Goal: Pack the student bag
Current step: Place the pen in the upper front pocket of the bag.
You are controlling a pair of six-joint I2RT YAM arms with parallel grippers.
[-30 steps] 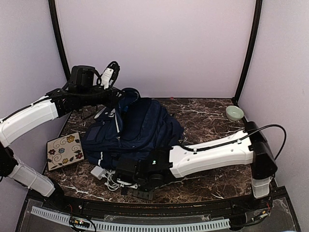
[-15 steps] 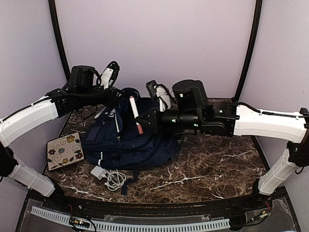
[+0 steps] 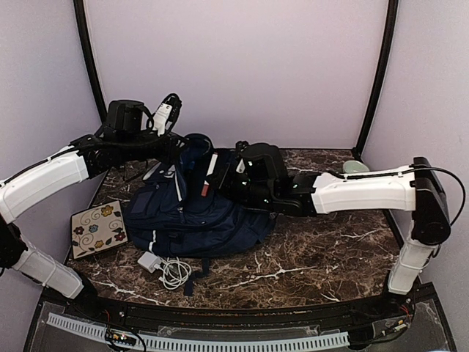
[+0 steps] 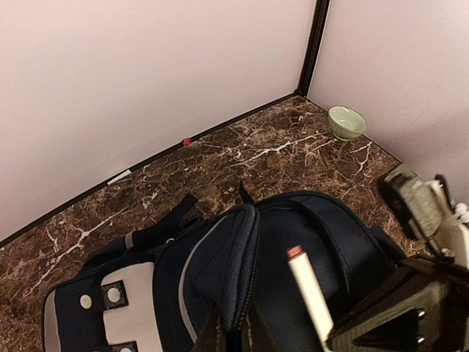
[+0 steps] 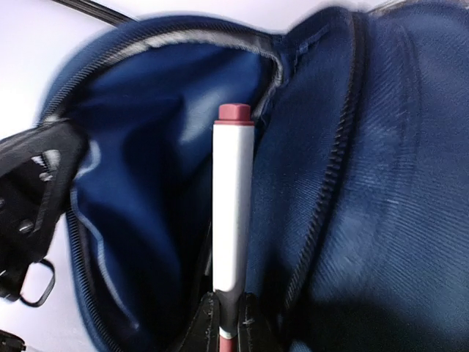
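Bag (image 3: 212, 213) rim is clamped by left gripper (image 4: 233, 334), marker (image 5: 233, 205) by right gripper (image 5: 227, 314); marker may be snagged on zipper (image 5: 322, 198) and dropped outside.

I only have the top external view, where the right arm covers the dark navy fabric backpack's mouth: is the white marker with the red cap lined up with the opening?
Observer: Yes; the right wrist view shows the white marker in the right end effector, red cap pointing into the open blue-lined compartment of the dark navy fabric backpack.
Operator: What holds it open?
Observer: In the left wrist view the left end effector is shut on the zipper edge, lifting it.
Operator: Anything blocking inside?
Observer: Right wrist view: only blue lining shows around the marker.
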